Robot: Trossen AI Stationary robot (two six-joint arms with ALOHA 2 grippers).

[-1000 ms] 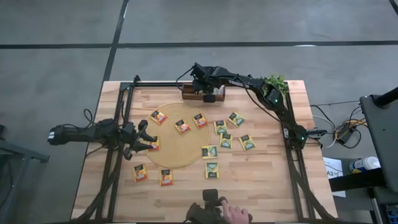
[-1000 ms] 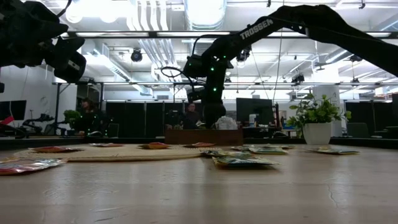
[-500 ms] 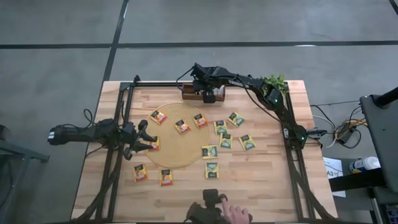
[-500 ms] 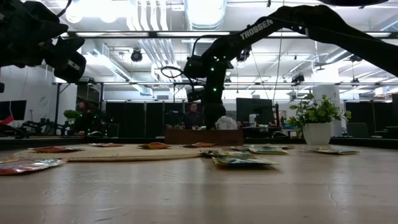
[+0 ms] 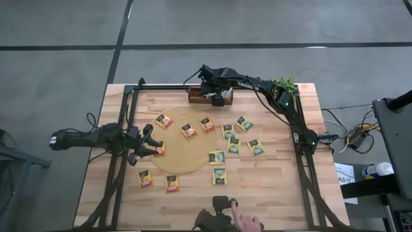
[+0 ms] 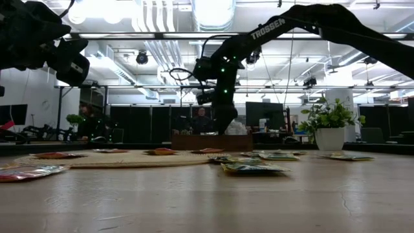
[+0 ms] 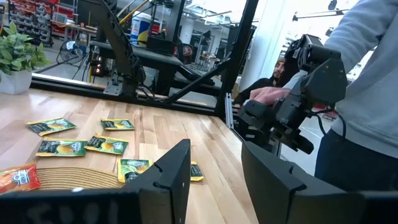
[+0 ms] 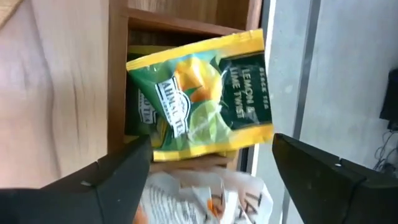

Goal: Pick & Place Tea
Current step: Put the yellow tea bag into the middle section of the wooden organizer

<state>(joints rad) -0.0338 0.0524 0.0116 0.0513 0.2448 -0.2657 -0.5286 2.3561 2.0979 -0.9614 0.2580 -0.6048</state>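
From above, the right gripper (image 5: 217, 98) hangs over the brown wooden tray (image 5: 197, 98) at the table's far edge, while small square tea sachets (image 5: 232, 145) lie scattered on and around the round tan mat (image 5: 185, 152), nearer the waiting left gripper (image 5: 153, 143). Its wrist camera shows the right fingers (image 8: 112, 180) spread, a green-yellow sachet (image 8: 202, 93) released between them, lying in the tray. The left gripper is half open, empty.

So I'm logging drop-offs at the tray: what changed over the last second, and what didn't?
The right gripper, over the wooden tray at the table's far edge, opened its fingers and let go of a green-yellow lemon-lime tea sachet, which now lies loose over a compartment. The left gripper stayed at the round mat's left edge, and the sachets on the table did not move.
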